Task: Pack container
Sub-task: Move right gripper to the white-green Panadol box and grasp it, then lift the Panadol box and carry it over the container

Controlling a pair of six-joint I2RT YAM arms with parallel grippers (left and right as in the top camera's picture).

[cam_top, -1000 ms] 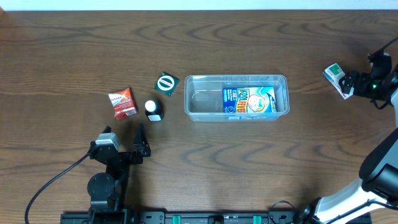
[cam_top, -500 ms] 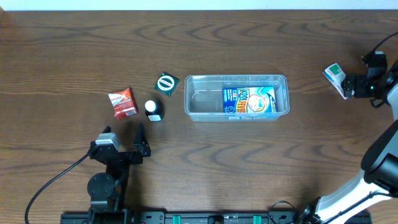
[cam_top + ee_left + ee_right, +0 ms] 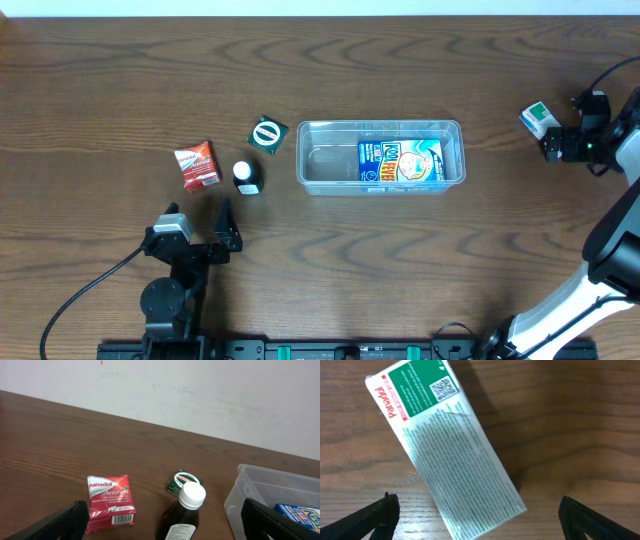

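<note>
The container point(image 3: 380, 157) sits at the middle of the tabletop point(image 3: 400, 260), its long side running along the far edge. A blue-and-white carton point(image 3: 400, 162) lies flat in its right half; the left half is bare plastic.

To the left of the container, three small things lie in a loose group. A green packet point(image 3: 268, 134) is just beside its far-left corner. A dark bottle point(image 3: 245, 177) with a white cap stands upright a little nearer the front edge. A red box point(image 3: 197, 165) lies flat, left of the bottle.

The left hand point(image 3: 197, 220) hovers toward the front-left of the tabletop, near the bottle and red box but touching neither. Its fingers point(image 3: 65, 522) are spread wide, with nothing between them.

Near the right edge lies a white box point(image 3: 537, 118) with a green end, skewed to the edges. The right hand point(image 3: 478, 505) is over it. Its fingers point(image 3: 377, 516) are wide apart, one on either side of the box's near end — neither touches the box.
</note>
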